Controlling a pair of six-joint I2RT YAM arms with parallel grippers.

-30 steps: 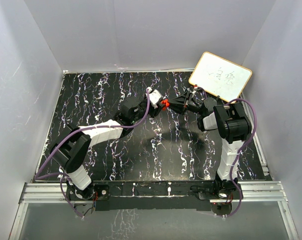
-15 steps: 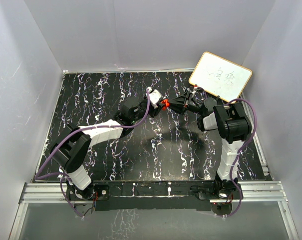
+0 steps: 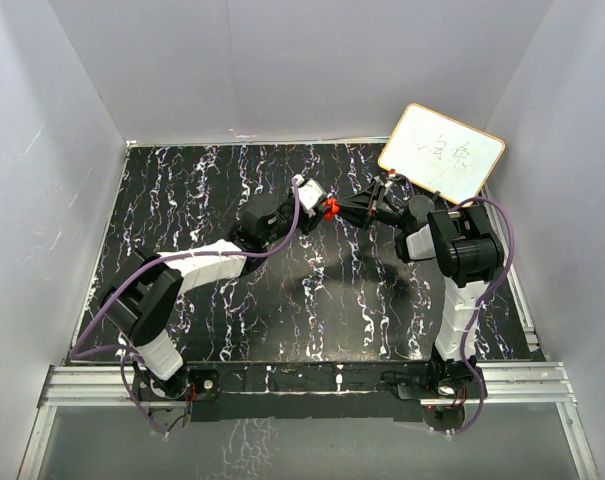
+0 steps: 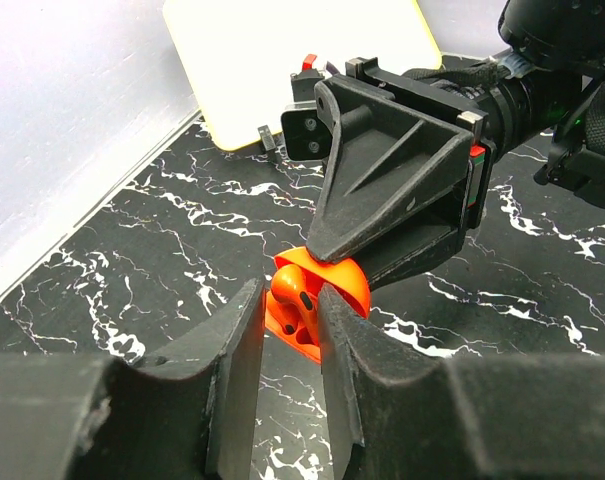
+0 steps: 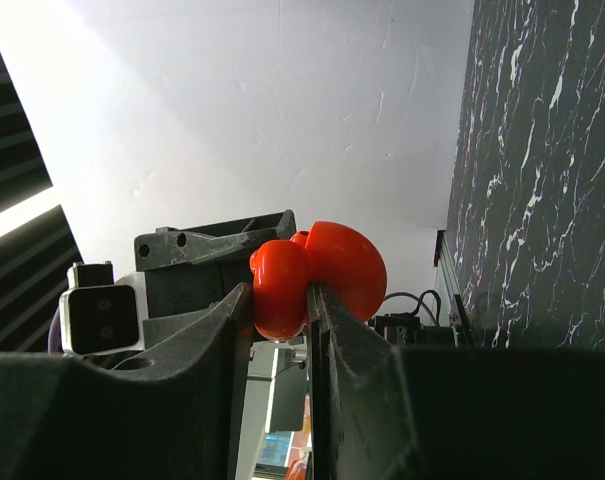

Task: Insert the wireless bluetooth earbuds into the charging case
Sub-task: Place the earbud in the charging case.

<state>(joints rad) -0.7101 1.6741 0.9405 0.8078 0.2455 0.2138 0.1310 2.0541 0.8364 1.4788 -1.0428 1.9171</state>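
Note:
Both arms meet above the middle of the table. My right gripper (image 5: 279, 300) is shut on one half of the open red charging case (image 5: 277, 280). The case's other domed half (image 5: 347, 265) sticks out beside the finger. In the left wrist view the case (image 4: 347, 285) hangs from the right gripper (image 4: 327, 262), its hollow side facing me. My left gripper (image 4: 290, 312) is part open around one small red earbud (image 4: 292, 290), which sits at the case's opening. From above, the case (image 3: 329, 208) is a red spot between the two grippers.
A white board (image 3: 441, 152) with a tan rim leans in the back right corner, close behind the right arm. Grey walls enclose the black marbled table (image 3: 202, 190) on three sides. A metal rail (image 3: 302, 380) runs along the near edge.

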